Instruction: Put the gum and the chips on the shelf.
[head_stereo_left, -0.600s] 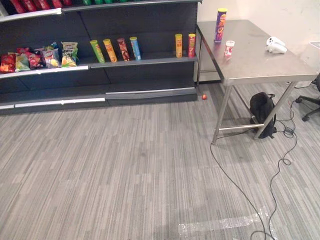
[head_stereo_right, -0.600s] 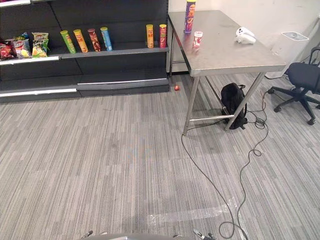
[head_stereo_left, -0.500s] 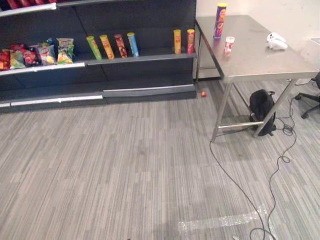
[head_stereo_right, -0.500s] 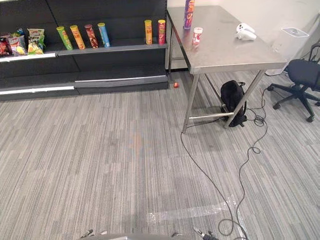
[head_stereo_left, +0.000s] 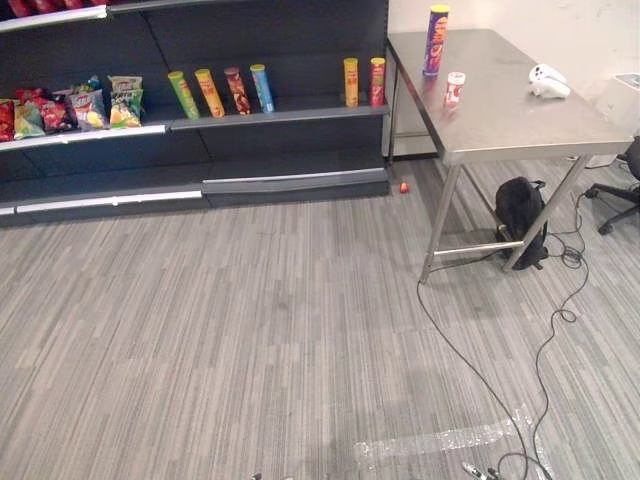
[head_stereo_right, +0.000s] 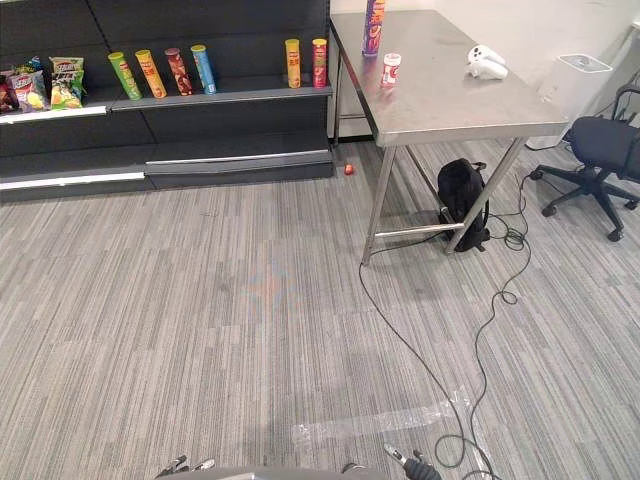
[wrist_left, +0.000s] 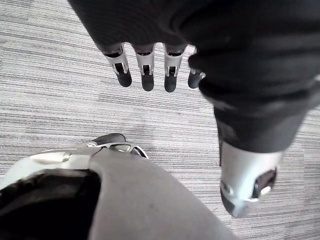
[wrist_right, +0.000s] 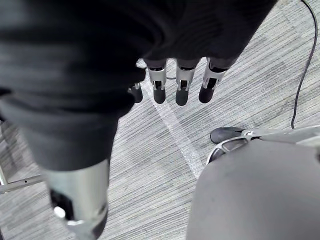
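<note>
Steel tabletop (head_stereo_left: 520, 115) carries chips (head_stereo_left: 436, 40) and gum (head_stereo_left: 455, 89). Left hand (wrist_left: 147, 75), right hand (wrist_right: 182, 87) slack (nothing held). Risk: clumsy reach topples tall chips.

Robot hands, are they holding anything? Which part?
Nothing is held. The left hand and right hand hang open; the tall purple chips can and small white-and-red gum tub stand on the steel table.

Steel desk (head_stereo_right: 455, 105): tall purple chips can (head_stereo_right: 374, 25) upright at far edge, gum bottle (head_stereo_right: 391, 69) just beside it, white controller (head_stereo_right: 486, 63) well apart. Dark shelf (head_stereo_right: 250, 125) beside desk: chip cans (head_stereo_right: 175, 72) in row, snack bags (head_stereo_right: 62, 82). Black backpack (head_stereo_right: 462, 195) under desk.
</note>
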